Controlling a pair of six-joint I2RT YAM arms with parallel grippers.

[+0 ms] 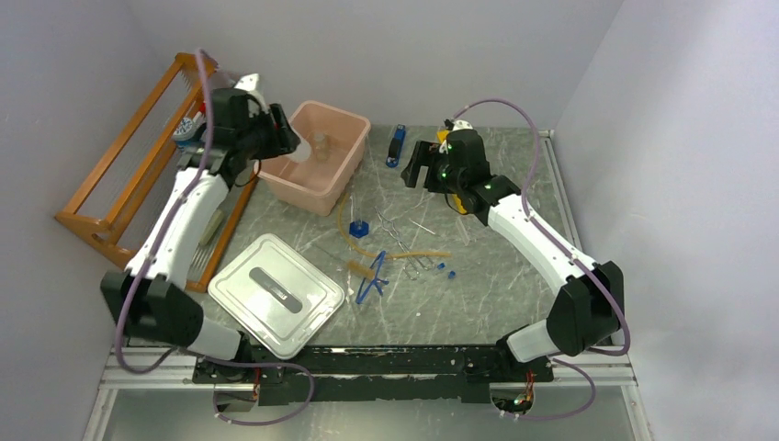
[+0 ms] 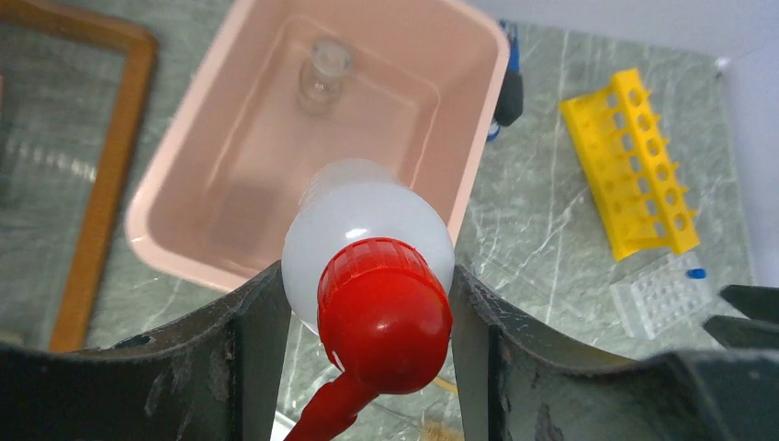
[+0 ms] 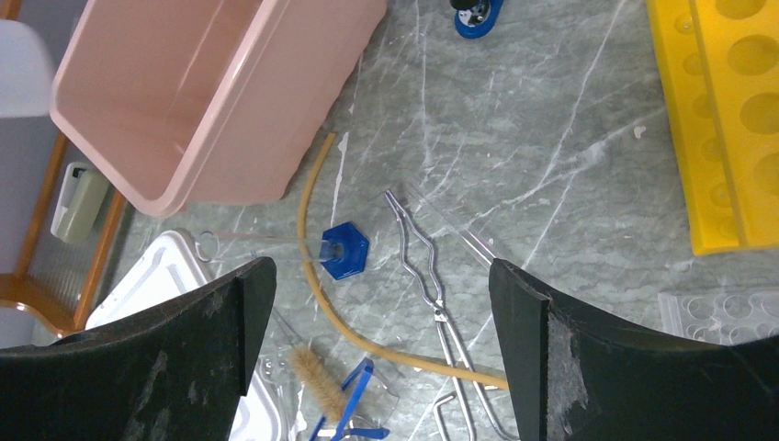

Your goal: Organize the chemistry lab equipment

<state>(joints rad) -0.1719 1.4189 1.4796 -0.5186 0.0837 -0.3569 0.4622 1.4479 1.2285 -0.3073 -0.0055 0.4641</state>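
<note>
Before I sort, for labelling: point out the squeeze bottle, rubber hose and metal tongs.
Red-capped squeeze bottle (image 2: 384, 308): left wrist view, on the red cap.
Tan rubber hose (image 3: 307, 188): right wrist view, upper curved stretch.
Metal tongs (image 3: 442, 314): right wrist view, at the pivot.

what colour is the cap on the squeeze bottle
Red cap on the white squeeze bottle; clearest in the left wrist view.

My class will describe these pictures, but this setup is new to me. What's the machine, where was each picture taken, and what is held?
Two robot arms sit at a table, each ending in a two-finger gripper. The wide picture looks down from above; the others come from wrist cameras. The left gripper grips a white red-capped squeeze bottle over the pink tub, where a small jar sits. The right gripper is open and empty; on the table lie a tan rubber hose, thin metal tools and blue-framed safety glasses.
</note>
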